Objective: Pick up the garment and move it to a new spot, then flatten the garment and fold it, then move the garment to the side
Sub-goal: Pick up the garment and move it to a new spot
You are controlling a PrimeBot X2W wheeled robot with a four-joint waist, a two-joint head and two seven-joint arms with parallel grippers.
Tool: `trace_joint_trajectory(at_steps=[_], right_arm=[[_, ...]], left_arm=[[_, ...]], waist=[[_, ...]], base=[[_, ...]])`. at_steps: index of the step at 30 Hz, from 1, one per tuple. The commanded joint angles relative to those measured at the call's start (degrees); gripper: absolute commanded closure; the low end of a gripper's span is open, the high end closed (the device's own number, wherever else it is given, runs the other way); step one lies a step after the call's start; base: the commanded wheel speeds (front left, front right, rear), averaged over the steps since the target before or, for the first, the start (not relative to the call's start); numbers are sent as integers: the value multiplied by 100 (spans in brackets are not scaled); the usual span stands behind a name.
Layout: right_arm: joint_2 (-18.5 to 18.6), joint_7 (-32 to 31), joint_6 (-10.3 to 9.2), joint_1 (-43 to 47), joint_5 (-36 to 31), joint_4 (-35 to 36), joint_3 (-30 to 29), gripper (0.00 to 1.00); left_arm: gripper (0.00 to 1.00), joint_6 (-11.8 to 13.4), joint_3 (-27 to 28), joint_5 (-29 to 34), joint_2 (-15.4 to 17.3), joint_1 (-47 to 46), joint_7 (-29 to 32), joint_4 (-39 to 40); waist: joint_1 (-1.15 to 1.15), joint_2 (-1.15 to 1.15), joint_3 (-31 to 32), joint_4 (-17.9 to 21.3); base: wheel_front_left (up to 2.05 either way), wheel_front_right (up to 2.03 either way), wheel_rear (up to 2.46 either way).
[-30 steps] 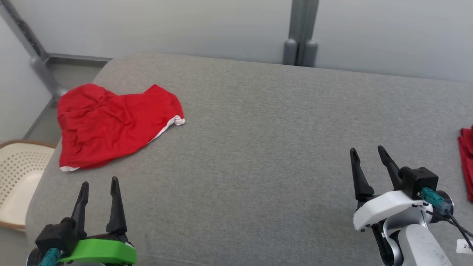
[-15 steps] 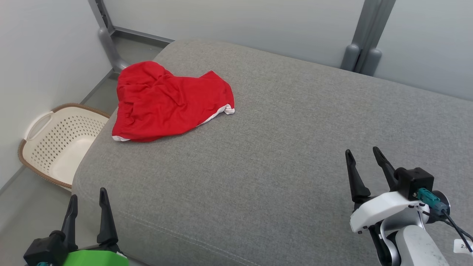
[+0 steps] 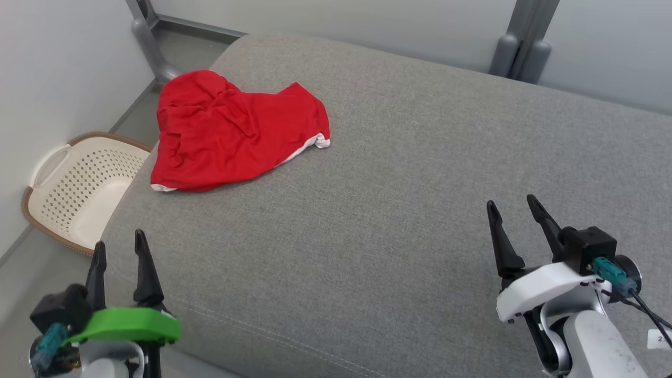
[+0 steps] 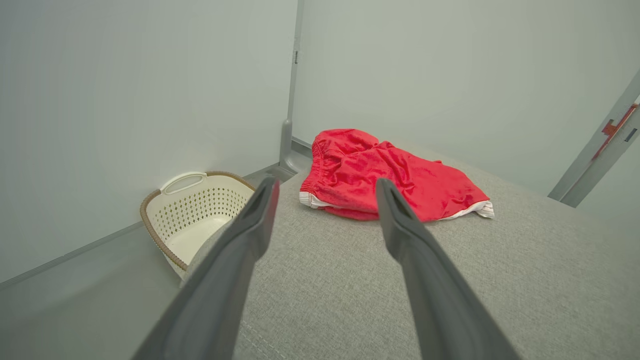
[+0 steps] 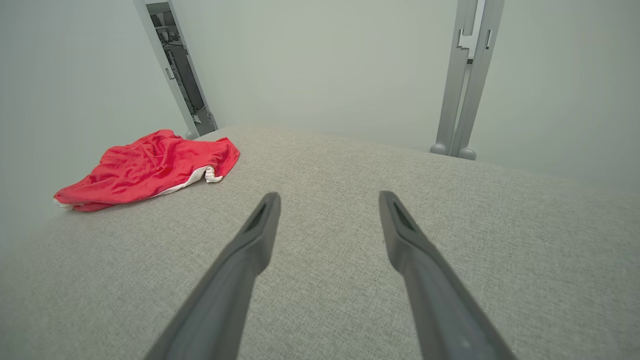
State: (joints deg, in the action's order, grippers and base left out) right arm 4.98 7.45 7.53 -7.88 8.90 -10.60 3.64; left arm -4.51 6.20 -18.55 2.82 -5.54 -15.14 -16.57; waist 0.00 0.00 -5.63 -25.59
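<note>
Holding my left gripper (image 3: 119,240) with its two dark fingers spread apart and nothing between them, I have it low at the near left corner of the grey cushion (image 3: 399,184), aimed toward the cloth. My right gripper (image 3: 511,202) is just as wide and just as empty, hanging over the near right part of the cushion.

Further out, the red garment (image 3: 231,136) lies crumpled at the far left corner, its white-trimmed hem turned toward the middle and one edge close to the cushion's left rim. It is well apart from both grippers. On the floor beside that rim sits a pale perforated basket (image 3: 79,173).

I judge this to be the very start: the approach before the first pick-up. Next I need to reach the left arm forward and down onto a raised fold, then close.

Against the earlier pictures, the whole head view has swung left, so the camera turned. The garment keeps the same crumple, the basket has come fully into frame, and both grippers have stayed open.
</note>
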Motion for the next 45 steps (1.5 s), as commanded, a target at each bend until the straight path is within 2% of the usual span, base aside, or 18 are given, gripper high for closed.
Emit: trace_joint_trajectory(at_steps=[1, 7, 16, 20, 25, 30, 31, 32, 35, 39, 43, 45], right_arm=[[89, -61, -7, -123, -58, 107, 11, 0], [327, -344, -7, -425, -105, 583, 188, 0], [605, -632, -7, -905, -83, 1330, 483, 0], [647, -672, -7, -1004, -62, 1577, 579, 0], [644, -650, -7, -1053, -72, 1751, 628, 0], [610, -558, -7, -1104, -54, 1719, 625, 0], [593, -517, -7, -1105, -59, 1699, 611, 0], [569, -495, -7, -1097, -56, 1673, 604, 0], [537, -414, -7, -1061, -40, 1573, 570, 0], [445, -304, -7, -998, -14, 1380, 540, 0], [334, -153, -7, -908, 37, 1132, 523, 0], [282, -79, -7, -856, 70, 1002, 511, 0]], left_arm=[[0, 6, 13, -149, 14, -373, 9, -251], [0, -12, 233, -584, 154, -1828, 340, -1355], [0, 29, 763, -1334, 719, -3559, 1334, -2702], [0, 185, 973, -1628, 1001, -4062, 1922, -3220], [0, 537, 1139, -1864, 1302, -4404, 2768, -3635], [0, 639, 1108, -1933, 1360, -4454, 3395, -3823], [64, 625, 1056, -1907, 1344, -4420, 3491, -3842], [100, 598, 1036, -1907, 1343, -4390, 3550, -3827], [100, 491, 972, -1922, 1346, -4278, 3719, -3806], [100, 277, 1002, -1979, 1589, -4319, 3661, -3519], [100, 136, 1042, -1992, 1911, -4469, 3588, -2919], [100, 84, 1005, -2003, 1951, -4524, 3650, -2530]], waist=[[0, 0, -388, 229], [0, 0, -1130, 714], [0, 0, -2240, 1544], [0, 0, -2587, 1829], [0, 0, -2899, 2070], [0, 0, -2984, 2219], [0, 0, -2966, 2238], [0, 0, -2932, 2255], [0, 0, -2784, 2281], [0, 0, -2453, 2290], [0, 0, -1993, 2321], [0, 0, -1742, 2358]], base=[[0, 0, 0], [0, 0, 0], [0, 0, 0], [0, 0, 0], [0, 0, 0], [0, 0, 0], [0, 0, 0], [0, 0, 0], [0, 0, 0], [0, 0, 0], [0, 0, 0], [0, 0, 0]])
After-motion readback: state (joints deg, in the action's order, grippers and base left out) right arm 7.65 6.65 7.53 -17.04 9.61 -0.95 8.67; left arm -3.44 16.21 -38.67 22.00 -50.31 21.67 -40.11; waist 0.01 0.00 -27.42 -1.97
